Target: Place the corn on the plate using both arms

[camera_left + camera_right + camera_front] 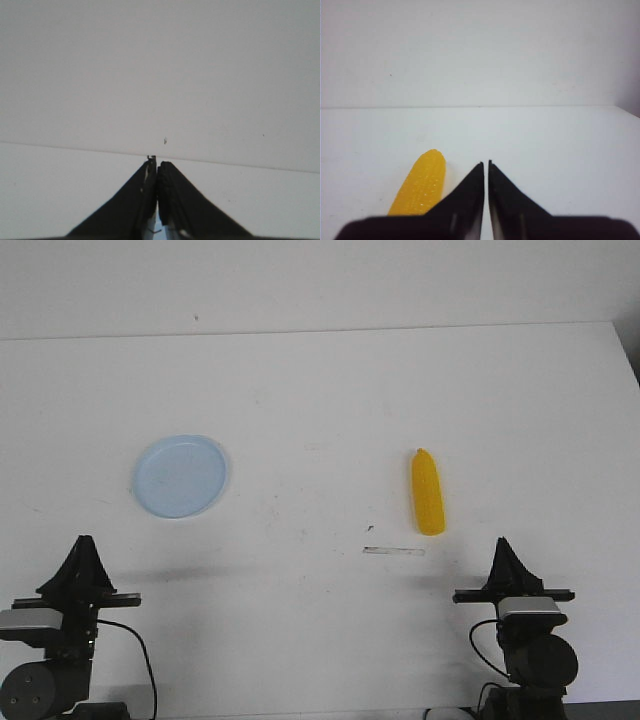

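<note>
Front view, surroundings: we see a white matte table with faint dark specks and a thin pale strip lying flat just in front of the corn; nothing blocks either arm.
Front view, corn: the bright yellow, bumpy toy corn cob lies flat on the right half, tapered end pointing away from us, ahead and slightly left of the right gripper, well apart from it.
Front view, plate: the round, shallow, pale light-blue plastic plate sits bare on the left half, ahead of the left gripper.
Left wrist view: we find the black pointed fingers pressed together, holding nothing.
Right wrist view: black fingers nearly meet, a thin slit between; the corn's bumpy kernel texture shows just beside them.
</note>
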Controlling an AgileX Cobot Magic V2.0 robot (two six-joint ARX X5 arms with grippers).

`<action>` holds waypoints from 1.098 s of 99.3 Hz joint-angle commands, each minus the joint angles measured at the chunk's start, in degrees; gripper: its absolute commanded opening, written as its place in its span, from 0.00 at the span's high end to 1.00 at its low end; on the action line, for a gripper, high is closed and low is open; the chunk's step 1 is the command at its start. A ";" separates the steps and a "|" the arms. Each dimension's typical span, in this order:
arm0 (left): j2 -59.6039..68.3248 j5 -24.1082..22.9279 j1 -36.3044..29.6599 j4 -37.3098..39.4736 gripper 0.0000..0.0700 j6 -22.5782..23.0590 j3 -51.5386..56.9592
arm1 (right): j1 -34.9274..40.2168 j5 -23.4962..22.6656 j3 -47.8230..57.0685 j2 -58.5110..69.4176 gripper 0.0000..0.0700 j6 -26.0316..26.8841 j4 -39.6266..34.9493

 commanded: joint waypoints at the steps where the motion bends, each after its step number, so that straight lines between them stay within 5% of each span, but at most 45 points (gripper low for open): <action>1: 3.52 -0.22 0.04 -1.42 1.00 2.49 3.76 | 0.13 0.09 -0.09 0.02 0.98 -0.24 0.48; 57: 45.86 0.57 0.00 -6.36 1.00 1.77 29.90 | 0.13 0.09 -0.07 0.02 0.98 -0.24 0.48; 72: 54.25 5.62 1.77 -9.64 1.00 -1.64 35.17 | 0.13 0.09 -0.07 0.02 0.98 -0.24 0.48; 109: 74.88 24.06 12.59 -34.36 1.00 -7.61 50.62 | 0.13 0.09 -0.09 0.02 0.98 -0.24 0.48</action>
